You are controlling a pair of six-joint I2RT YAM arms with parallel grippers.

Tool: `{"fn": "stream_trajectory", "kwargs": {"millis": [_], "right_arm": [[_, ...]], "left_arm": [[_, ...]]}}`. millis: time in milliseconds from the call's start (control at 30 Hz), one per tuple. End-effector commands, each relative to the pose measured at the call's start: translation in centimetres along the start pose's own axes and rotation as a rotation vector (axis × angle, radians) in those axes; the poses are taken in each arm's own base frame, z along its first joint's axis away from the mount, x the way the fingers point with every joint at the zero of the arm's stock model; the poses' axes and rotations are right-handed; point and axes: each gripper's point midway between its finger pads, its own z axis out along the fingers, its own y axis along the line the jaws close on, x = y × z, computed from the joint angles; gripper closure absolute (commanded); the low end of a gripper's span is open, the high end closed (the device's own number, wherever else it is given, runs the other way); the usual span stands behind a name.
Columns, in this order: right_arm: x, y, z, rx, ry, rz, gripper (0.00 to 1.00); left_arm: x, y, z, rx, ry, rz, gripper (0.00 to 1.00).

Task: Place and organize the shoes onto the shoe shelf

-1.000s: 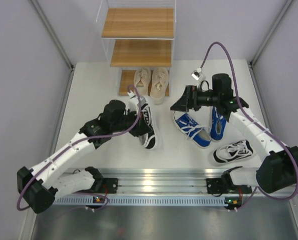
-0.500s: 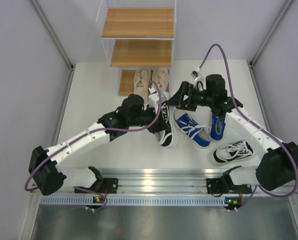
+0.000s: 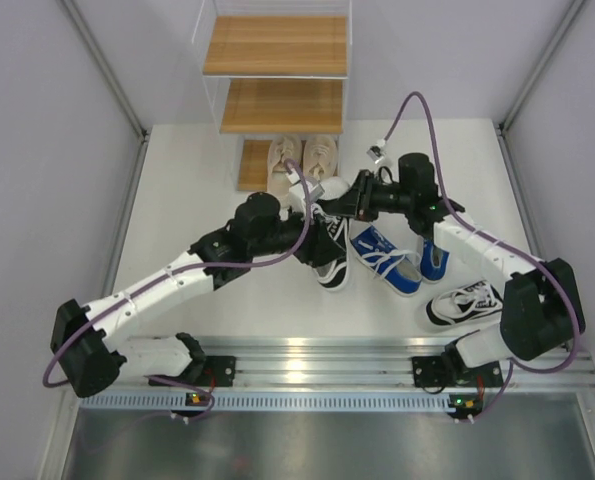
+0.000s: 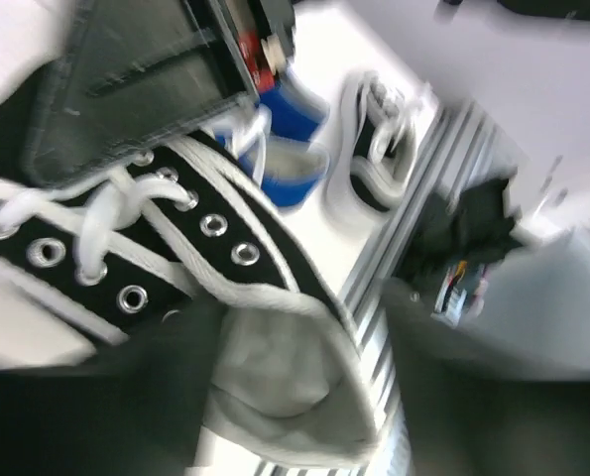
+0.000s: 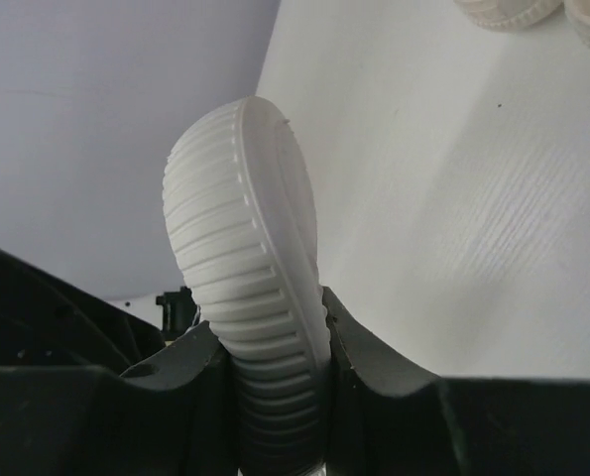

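A black-and-white shoe (image 3: pixel 331 262) is at mid-table between both arms. My right gripper (image 5: pixel 275 337) is shut on its white ribbed sole (image 5: pixel 245 218), clamped at the toe end; from above this gripper (image 3: pixel 339 208) is at the shoe's far end. My left gripper (image 3: pixel 315 238) is at the shoe's heel, with its jaws open around the grey-lined collar (image 4: pixel 285 387) and a gap on one side. The laces and eyelets (image 4: pixel 126 248) show at the left of the left wrist view. Two beige shoes (image 3: pixel 302 160) sit on the shoe shelf's (image 3: pixel 277 105) lowest board.
Two blue shoes (image 3: pixel 382 258) (image 3: pixel 434 255) lie just right of the held shoe. The other black-and-white shoe (image 3: pixel 467 302) lies near the right arm's base. The shelf's upper two boards (image 3: pixel 275 45) are bare. A metal rail (image 3: pixel 307 365) runs along the near edge.
The left arm carried the black-and-white shoe rightward. The right gripper came left and closed on its sole. The left jaws, shut before, have opened.
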Motion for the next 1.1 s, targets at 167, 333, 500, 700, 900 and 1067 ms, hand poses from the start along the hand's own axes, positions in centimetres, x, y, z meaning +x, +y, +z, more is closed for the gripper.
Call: {"fn": "stream_trajectory", "kwargs": {"millis": [167, 333, 500, 700, 900, 1067], "right_arm": [[-6.0, 3.9, -5.2, -0.37, -0.218, 0.092, 1.0], [-8.1, 4.2, -6.3, -0.38, -0.272, 0.127, 1.0], [-11.0, 5.4, -7.5, -0.395, -0.331, 0.091, 1.0], [-11.7, 5.7, -7.8, -0.397, -0.348, 0.094, 1.0], [-11.9, 5.8, -7.9, -0.396, -0.358, 0.104, 1.0], [-12.2, 6.2, -8.1, -0.403, -0.365, 0.101, 1.0]], "left_arm": [[-7.4, -1.0, -5.7, 0.025, -0.502, -0.167, 0.02], [-6.4, -1.8, -5.4, 0.089, -0.473, -0.221, 0.02], [-6.2, -2.6, -5.3, 0.192, -0.516, -0.32, 0.02], [-7.8, -4.3, -5.0, 0.298, -0.527, -0.381, 0.02], [-7.9, -5.4, -3.2, 0.354, -0.439, -0.383, 0.02], [-7.1, -5.1, -1.9, 0.357, -0.388, -0.4, 0.02]]}}
